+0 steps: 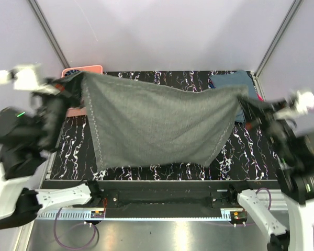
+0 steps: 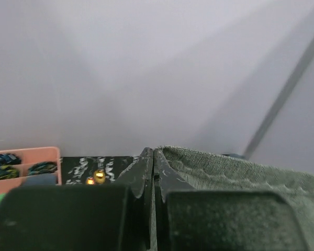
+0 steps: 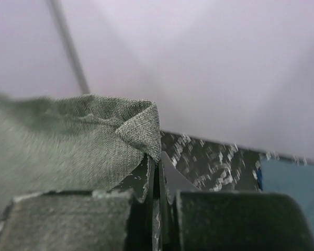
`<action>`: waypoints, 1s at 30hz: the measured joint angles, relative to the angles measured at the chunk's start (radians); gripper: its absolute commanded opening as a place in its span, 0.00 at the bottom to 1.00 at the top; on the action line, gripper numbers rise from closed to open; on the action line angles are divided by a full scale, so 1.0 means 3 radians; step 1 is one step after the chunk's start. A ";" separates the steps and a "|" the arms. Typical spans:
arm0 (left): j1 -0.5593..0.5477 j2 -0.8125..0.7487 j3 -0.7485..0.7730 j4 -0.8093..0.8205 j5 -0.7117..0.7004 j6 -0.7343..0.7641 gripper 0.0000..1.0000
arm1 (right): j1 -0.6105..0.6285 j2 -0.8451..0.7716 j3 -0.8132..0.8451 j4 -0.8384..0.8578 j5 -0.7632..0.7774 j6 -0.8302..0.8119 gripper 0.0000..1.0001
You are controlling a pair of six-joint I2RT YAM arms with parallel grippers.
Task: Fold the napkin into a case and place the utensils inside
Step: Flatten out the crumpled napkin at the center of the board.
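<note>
Left and right jaws each clench a corner of the napkin (image 1: pixel 157 125), spread above the table (image 1: pixel 240 151)

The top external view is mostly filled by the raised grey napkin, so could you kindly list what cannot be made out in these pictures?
- Top view: the grey square fabric napkin, held up, hides the black marbled table beneath it.
- Left wrist view: the small gold metal utensils show only as blurred glints; the left pincer covers the rest.
- Left wrist view: the pink compartment tray is cut by the left edge.
</note>
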State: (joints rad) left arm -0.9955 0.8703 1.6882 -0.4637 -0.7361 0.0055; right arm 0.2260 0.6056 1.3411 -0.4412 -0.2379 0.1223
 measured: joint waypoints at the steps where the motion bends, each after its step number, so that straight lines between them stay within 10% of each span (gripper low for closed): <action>1: 0.0060 0.0174 0.0061 -0.0005 -0.0104 0.0003 0.00 | 0.0000 0.0212 0.0053 -0.0041 0.0160 0.0025 0.00; 12: 0.1904 0.2539 0.0427 -0.0492 0.0834 -0.0614 0.01 | -0.0084 0.2904 0.0206 0.0019 0.0837 -0.0120 0.07; 16: 0.2279 0.3966 0.1409 -0.1011 0.1260 -0.0690 0.55 | -0.0235 0.3911 0.0589 0.0001 0.0872 -0.0228 0.77; 19: 0.2426 0.4705 0.2035 -0.1194 0.1308 -0.0726 0.82 | -0.0367 0.4579 0.1102 -0.0043 0.0909 -0.0281 0.86; 24: 0.2552 0.4618 0.1904 -0.1483 0.1315 -0.0800 0.90 | -0.0486 0.5046 0.1901 -0.0576 0.1108 -0.0284 0.96; 30: 0.2497 0.2997 0.0314 -0.1104 0.1605 -0.1074 0.80 | -0.0450 0.4494 0.1511 -0.0930 0.1190 0.0211 0.95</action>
State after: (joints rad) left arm -0.2462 1.7695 1.7824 -0.7948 -0.2546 -0.3168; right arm 0.0910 1.9537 1.7943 -0.7200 0.1192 0.1856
